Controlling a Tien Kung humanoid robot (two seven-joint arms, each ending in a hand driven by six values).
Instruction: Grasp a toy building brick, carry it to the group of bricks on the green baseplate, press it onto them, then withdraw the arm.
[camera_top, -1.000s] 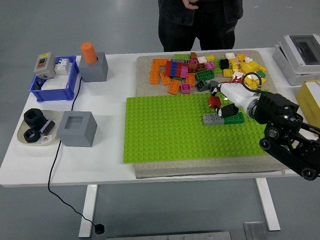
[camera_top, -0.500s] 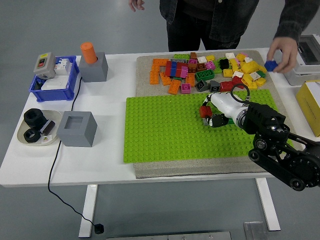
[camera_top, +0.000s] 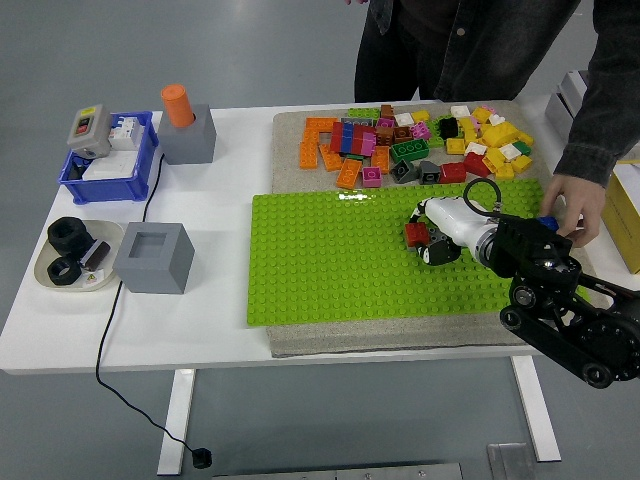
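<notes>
My right hand (camera_top: 428, 240), white with black fingertips, hangs low over the right half of the green baseplate (camera_top: 320, 260). Its fingers are curled on a red brick (camera_top: 416, 235) that sits at or just above the studs. No group of bricks shows on the baseplate; the black right arm (camera_top: 555, 300) covers the area behind the hand. A person's hand (camera_top: 572, 205) reaches down at the baseplate's right edge, holding a blue brick (camera_top: 546, 223) close to my forearm. Loose bricks (camera_top: 410, 140) of many colours lie on the mat beyond the baseplate.
A grey cube block (camera_top: 154, 257) and a dish (camera_top: 50, 268) of black parts stand at the left. Farther back are a blue bin (camera_top: 105, 165) and a grey block with an orange cylinder (camera_top: 180, 105). The person stands at the far right.
My hand with the red brick shifted left, then settled. The person leaned in and brought the blue brick from the far right down to the baseplate's right edge. The grey and green bricks no longer show.
</notes>
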